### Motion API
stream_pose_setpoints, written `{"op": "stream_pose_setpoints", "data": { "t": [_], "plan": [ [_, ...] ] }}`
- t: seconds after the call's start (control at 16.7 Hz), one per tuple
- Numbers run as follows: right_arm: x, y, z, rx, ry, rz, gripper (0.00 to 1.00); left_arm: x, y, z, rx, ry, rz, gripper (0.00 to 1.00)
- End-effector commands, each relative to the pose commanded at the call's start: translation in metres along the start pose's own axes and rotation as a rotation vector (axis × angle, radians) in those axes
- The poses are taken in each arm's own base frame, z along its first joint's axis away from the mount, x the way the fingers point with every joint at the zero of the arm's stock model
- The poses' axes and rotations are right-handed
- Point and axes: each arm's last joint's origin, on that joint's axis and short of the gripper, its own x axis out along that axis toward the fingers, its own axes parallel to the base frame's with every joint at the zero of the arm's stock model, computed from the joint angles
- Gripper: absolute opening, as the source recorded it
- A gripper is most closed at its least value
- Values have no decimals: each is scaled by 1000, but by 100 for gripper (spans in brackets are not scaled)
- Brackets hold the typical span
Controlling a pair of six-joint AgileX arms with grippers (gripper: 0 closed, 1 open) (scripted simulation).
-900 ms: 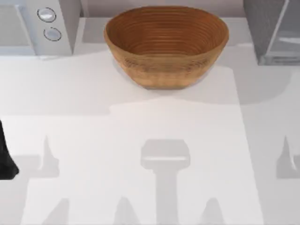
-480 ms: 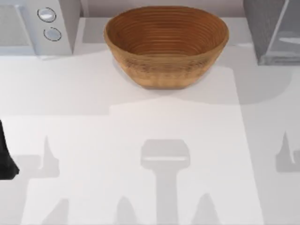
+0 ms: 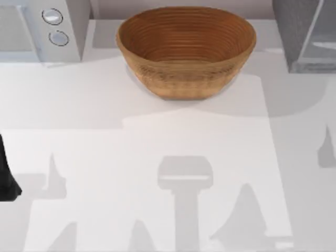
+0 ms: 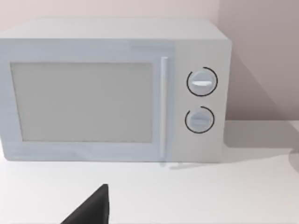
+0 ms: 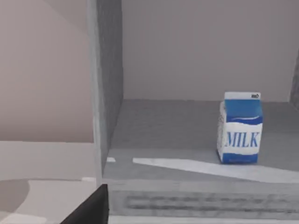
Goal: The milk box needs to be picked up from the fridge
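Your right wrist camera faces the open fridge (image 5: pixel 112 93): the milk box (image 5: pixel 239 128) stands upright on its grey floor. I can't tell either end effector's finger state.

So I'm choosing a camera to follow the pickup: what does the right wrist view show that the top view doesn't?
Right wrist view alone: the milk box standing upright on the floor inside the fridge.

Top view alone: the woven bowl at the table's back centre, and the microwave at the back left.

Shared: the fridge, at the top view's back right, and the white table.
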Motion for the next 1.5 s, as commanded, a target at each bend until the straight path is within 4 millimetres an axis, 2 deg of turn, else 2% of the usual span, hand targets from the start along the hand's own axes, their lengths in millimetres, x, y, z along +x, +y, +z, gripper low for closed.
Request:
{"op": "stream_pose_setpoints", "data": {
  "t": [0.3, 0.66, 0.84, 1.2, 1.32, 1.5],
  "plan": [
    [26, -31, -32, 26, 56, -4, 100, 0, 0, 0, 0, 0, 0, 100],
    [36, -60, -60, 21, 31, -9, 100, 0, 0, 0, 0, 0, 0, 100],
    [37, -66, -65, 14, 18, -10, 100, 0, 0, 0, 0, 0, 0, 100],
    [37, -65, -66, 16, 21, -7, 100, 0, 0, 0, 0, 0, 0, 100],
    [46, -67, -68, 15, 24, -1, 100, 0, 0, 0, 0, 0, 0, 100],
    [79, -73, -74, 11, 27, 6, 100, 0, 0, 0, 0, 0, 0, 100]
  ]
}}
